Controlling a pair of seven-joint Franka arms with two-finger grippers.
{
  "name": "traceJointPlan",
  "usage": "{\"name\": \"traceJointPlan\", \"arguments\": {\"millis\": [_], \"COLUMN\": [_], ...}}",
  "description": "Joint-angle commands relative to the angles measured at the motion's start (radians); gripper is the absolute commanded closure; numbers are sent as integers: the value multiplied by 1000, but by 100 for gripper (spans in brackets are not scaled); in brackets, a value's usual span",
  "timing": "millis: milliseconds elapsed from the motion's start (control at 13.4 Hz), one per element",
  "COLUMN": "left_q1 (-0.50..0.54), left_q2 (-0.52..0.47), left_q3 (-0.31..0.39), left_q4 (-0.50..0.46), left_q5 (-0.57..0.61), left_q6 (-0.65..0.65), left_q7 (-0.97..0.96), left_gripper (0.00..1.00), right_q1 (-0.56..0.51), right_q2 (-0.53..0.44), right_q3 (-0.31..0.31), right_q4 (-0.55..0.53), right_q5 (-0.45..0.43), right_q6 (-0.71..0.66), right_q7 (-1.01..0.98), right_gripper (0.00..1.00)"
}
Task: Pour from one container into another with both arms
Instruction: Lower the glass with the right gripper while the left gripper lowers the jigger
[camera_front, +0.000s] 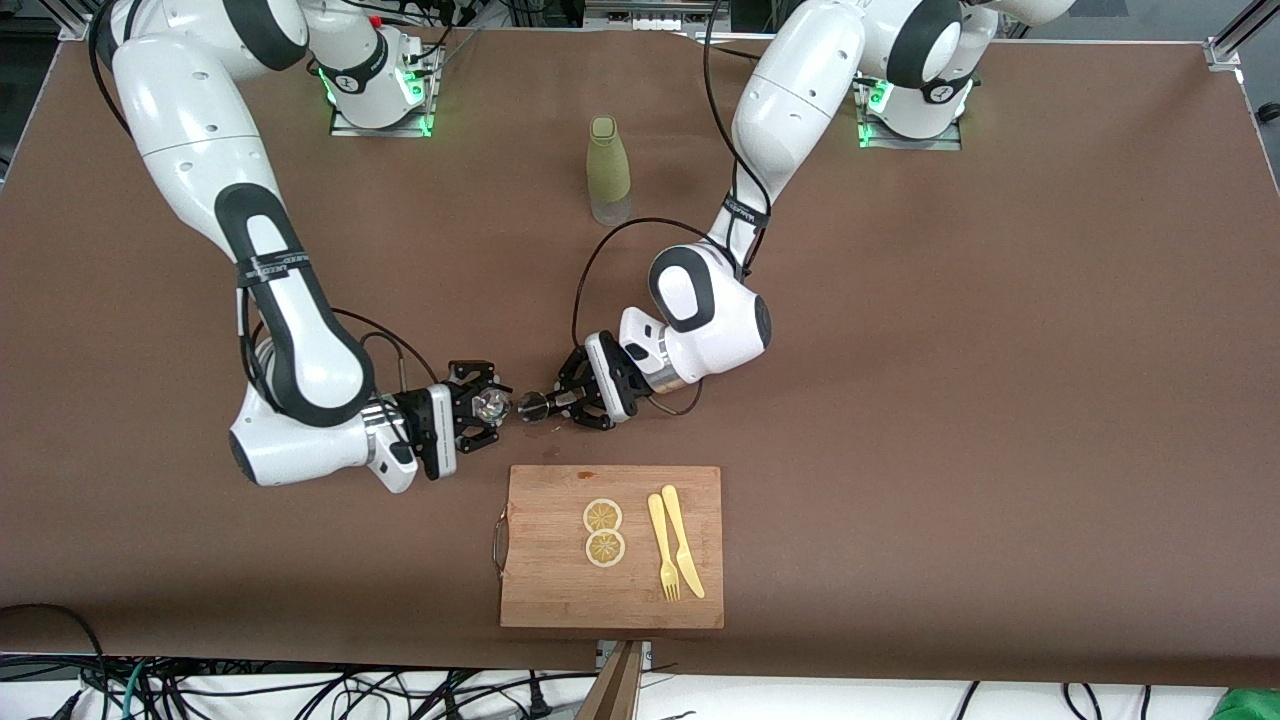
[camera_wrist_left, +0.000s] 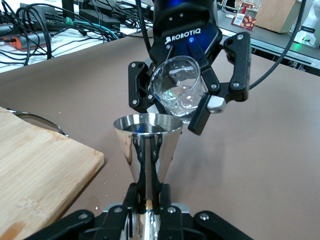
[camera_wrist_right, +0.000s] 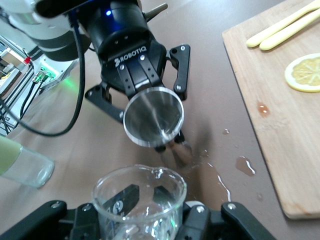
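My left gripper (camera_front: 548, 405) is shut on the waist of the steel jigger (camera_front: 531, 405), which stands with its open cone up in the left wrist view (camera_wrist_left: 147, 142). Facing it, my right gripper (camera_front: 478, 405) is shut on the small clear glass cup (camera_front: 491, 404). In the left wrist view the cup (camera_wrist_left: 176, 90) tips its mouth toward the jigger's rim, with a little clear liquid inside. From the right wrist, the cup (camera_wrist_right: 140, 200) fills the foreground and the jigger (camera_wrist_right: 152, 116) shows its mouth. Both are held low over the table, just past the cutting board's edge.
A wooden cutting board (camera_front: 610, 595) carries two lemon slices (camera_front: 603, 532), a yellow fork (camera_front: 662, 550) and a knife (camera_front: 682, 540). The olive-green sleeved bottle (camera_front: 608, 170) stands between the arm bases. Spilled drops (camera_wrist_right: 243, 165) wet the table beside the board (camera_wrist_right: 285, 150).
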Motion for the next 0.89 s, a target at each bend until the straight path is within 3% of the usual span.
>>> {"name": "traceJointPlan", "arguments": {"millis": [0,297,669,818], "left_q1": [32,131,309,375], "left_q2": [-25,-95,-118,-120], "left_q3": [4,4,9,13], "left_q4": [-12,-77,-163,-186], "left_q5": [-43,-43,-28,28], "left_q6": [-63,-251,-650,-807], "left_q7": [77,178,382,446], "left_gripper": [100,100,100,100], "right_q1": [-48,-118,-230,-278], "right_q2": [17,31,34,46], "right_q3": [7,6,1,-13], "right_q4": [12,4,-51,-89], "right_q5": [99,107,107,107], "right_q6": [-53,-100,-147,-145], "right_q7": [-117,-281,-530,-639], "right_gripper": [76,76,76,76]}}
